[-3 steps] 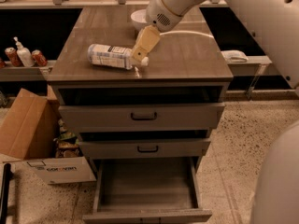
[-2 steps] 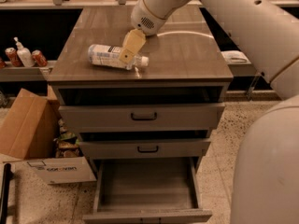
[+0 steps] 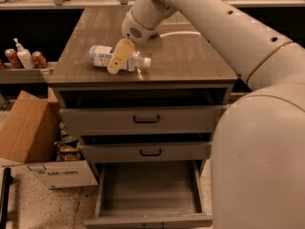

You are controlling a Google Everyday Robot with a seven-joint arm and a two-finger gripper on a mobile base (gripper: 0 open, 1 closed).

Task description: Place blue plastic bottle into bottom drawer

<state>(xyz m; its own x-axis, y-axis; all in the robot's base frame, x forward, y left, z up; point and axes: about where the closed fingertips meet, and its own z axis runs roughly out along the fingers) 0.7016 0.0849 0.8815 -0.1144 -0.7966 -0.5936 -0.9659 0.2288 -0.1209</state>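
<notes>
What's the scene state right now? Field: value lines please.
blue plastic bottle: lying on its side on the cabinet top, cap pointing right
gripper: at the bottle's middle, covering part of it in the camera view
bottom drawer: pulled out, nothing visible inside
task state: bottle not yet in the drawer
cardboard box: on the floor left of the cabinet

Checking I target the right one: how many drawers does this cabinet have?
3: top drawer and middle drawer stacked under the cabinet top; bottom drawer below them, pulled out. None seem hidden. The gripper is at the blue plastic bottle on top.
</notes>
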